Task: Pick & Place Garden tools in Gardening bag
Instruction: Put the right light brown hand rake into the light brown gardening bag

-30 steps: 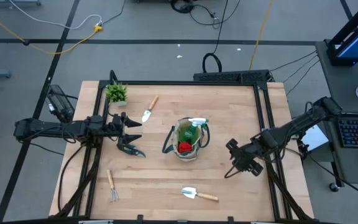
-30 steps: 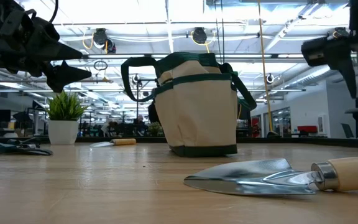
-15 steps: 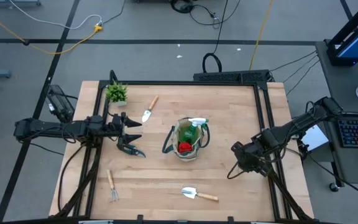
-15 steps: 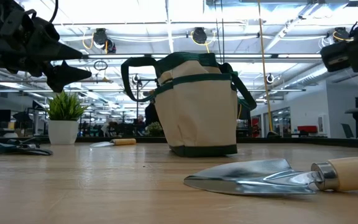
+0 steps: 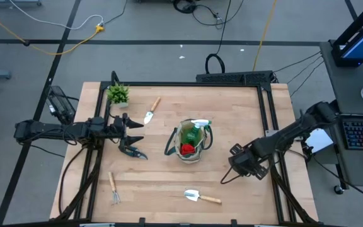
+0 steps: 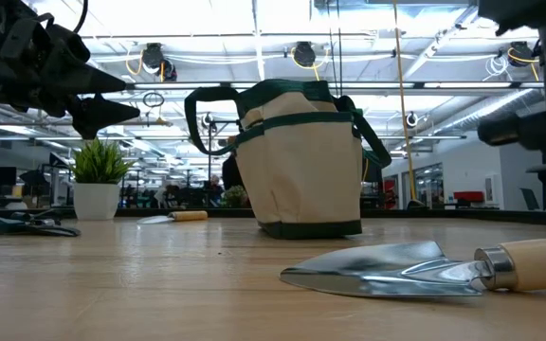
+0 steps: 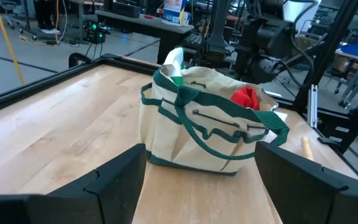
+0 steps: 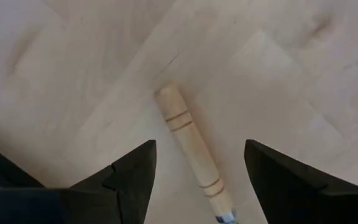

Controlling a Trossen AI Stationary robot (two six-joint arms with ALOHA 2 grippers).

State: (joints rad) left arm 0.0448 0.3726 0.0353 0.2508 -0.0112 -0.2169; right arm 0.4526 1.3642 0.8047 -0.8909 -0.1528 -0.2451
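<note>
The beige gardening bag (image 5: pixel 191 142) stands mid-table with a green spray bottle (image 5: pixel 200 125) and a red glove (image 5: pixel 186 150) inside. Loose on the wood lie a trowel (image 5: pixel 201 197) near the front edge, a second trowel (image 5: pixel 151 111) at the far left, a hand fork (image 5: pixel 113 188) and dark shears (image 5: pixel 133 151). My right gripper (image 5: pixel 237 166) is open and points down, hanging above another tool's wooden handle (image 8: pixel 188 146), with a finger on either side and touching nothing. My left gripper (image 5: pixel 135 123) is open, level and faces the bag (image 7: pixel 210 127) from the left.
A small potted plant (image 5: pixel 118 94) stands at the far left corner. A dark frame rail (image 5: pixel 266 120) borders the table's right side, close to my right arm. Bare wood lies between the bag and the near trowel (image 6: pixel 396 270).
My right gripper has come down toward the table and tipped to point more steeply downward, shifting a little to the right. Its fingers stay open. Nothing on the table has moved.
</note>
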